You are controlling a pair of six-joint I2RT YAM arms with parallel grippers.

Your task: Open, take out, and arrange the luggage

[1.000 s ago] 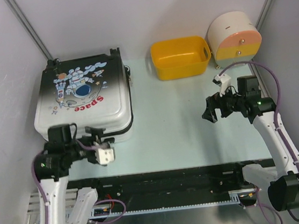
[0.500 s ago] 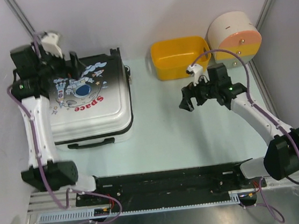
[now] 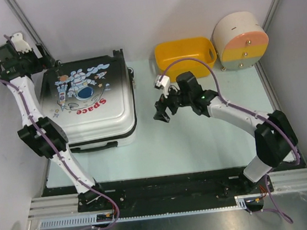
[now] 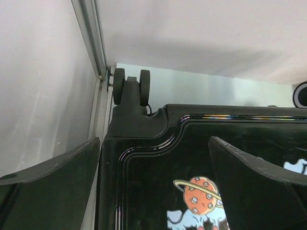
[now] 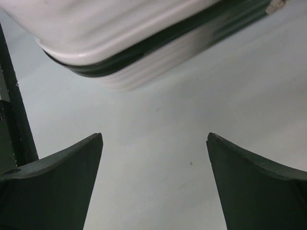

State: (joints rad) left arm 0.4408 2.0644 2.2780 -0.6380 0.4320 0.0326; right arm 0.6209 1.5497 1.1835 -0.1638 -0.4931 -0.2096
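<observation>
The luggage (image 3: 89, 108) lies flat and closed on the left of the table, astronaut print up, black end toward the back. My left gripper (image 3: 46, 63) hovers open over its back left corner. In the left wrist view the black shell (image 4: 158, 158) and a pair of wheels (image 4: 130, 86) lie below the left gripper (image 4: 154, 141), nothing between the fingers. My right gripper (image 3: 160, 113) stands open over bare table just right of the luggage. The right wrist view shows the luggage's white side and dark seam (image 5: 134, 45) ahead of the right gripper (image 5: 154, 136).
A yellow plastic basket (image 3: 185, 59) stands at the back centre, with a round cream-and-orange drawer box (image 3: 240, 41) to its right. White walls close in on the left, back and right. The luggage's black handle (image 3: 93, 148) faces the front.
My left arm swung from the luggage's front edge up to its back left corner and its jaws widened. My right arm moved left across the table toward the luggage's right side.
</observation>
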